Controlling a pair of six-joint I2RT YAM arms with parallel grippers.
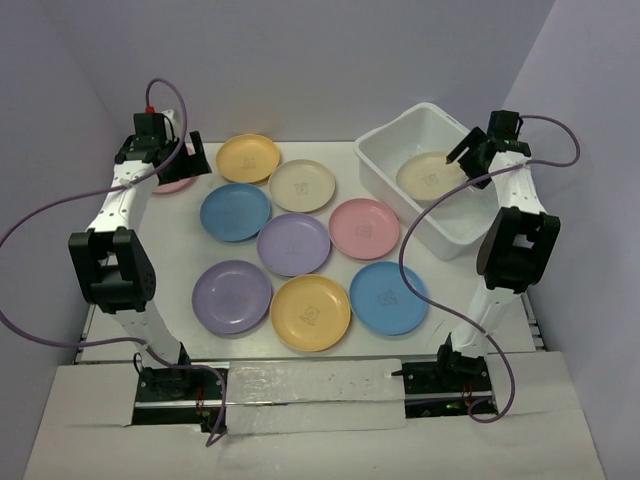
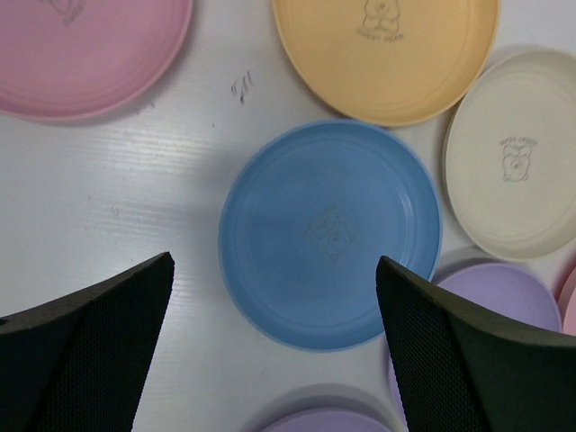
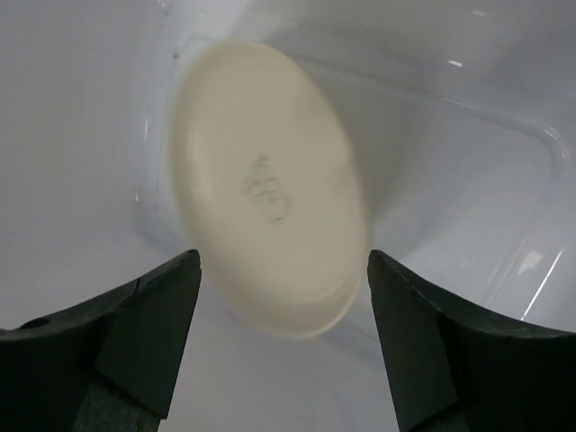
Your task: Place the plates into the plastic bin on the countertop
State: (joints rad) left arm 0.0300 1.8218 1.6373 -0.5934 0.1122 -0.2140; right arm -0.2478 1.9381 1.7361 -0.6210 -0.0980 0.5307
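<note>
The plastic bin (image 1: 378,172) stands at the back right of the countertop (image 1: 165,255). A beige plate (image 1: 428,176) lies inside it, free of the fingers. My right gripper (image 1: 468,152) hangs open just above the bin. In the right wrist view that beige plate (image 3: 270,184) looks tilted and blurred beyond the open right gripper (image 3: 284,261). Several plates lie on the countertop, among them a blue plate (image 1: 236,211) and a yellow plate (image 1: 248,157). My left gripper (image 1: 192,155) hovers open at the back left, over the blue plate (image 2: 330,234), with nothing between the fingers of the left gripper (image 2: 274,270).
A pink plate (image 1: 176,185) lies partly under the left arm. More plates fill the middle: beige (image 1: 302,185), purple (image 1: 294,243), pink (image 1: 364,228), purple (image 1: 232,296), yellow (image 1: 311,312), blue (image 1: 388,297). Purple cables loop beside both arms. White walls close in the sides.
</note>
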